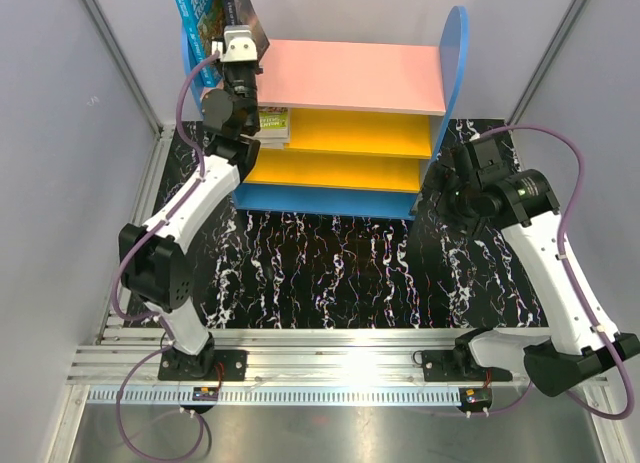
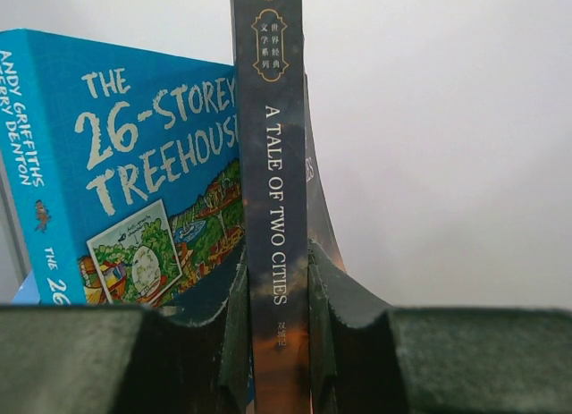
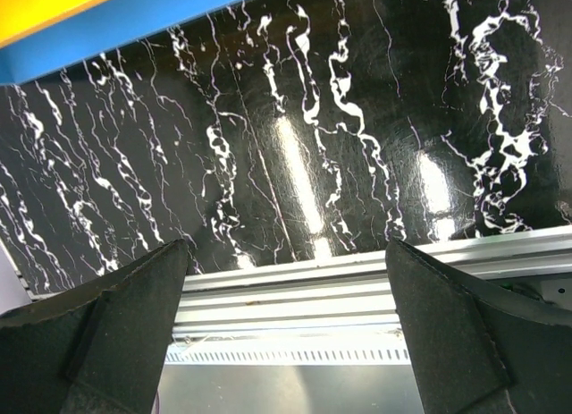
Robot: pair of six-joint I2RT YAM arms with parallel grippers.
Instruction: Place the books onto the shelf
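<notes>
My left jaws are clamped on the spine of A Tale of Two Cities [image 2: 273, 208], holding it upright at the left end of the shelf's [image 1: 455, 63] pink top board [image 1: 350, 78], just beside the blue 26-Storey Treehouse [image 2: 134, 190] standing there. I judge this the placing step. Next I must settle the book's foot on the board, lean it on its blue neighbour, then release gently so neither topples. My right jaws are spread wide and empty over the tabletop [image 1: 340, 273], near the shelf's right front corner. Count: one shelf with four boards, and two upright books. Flat books [image 1: 274, 123] lie at the upper yellow board's [image 1: 350, 131] left end, number unclear.
</notes>
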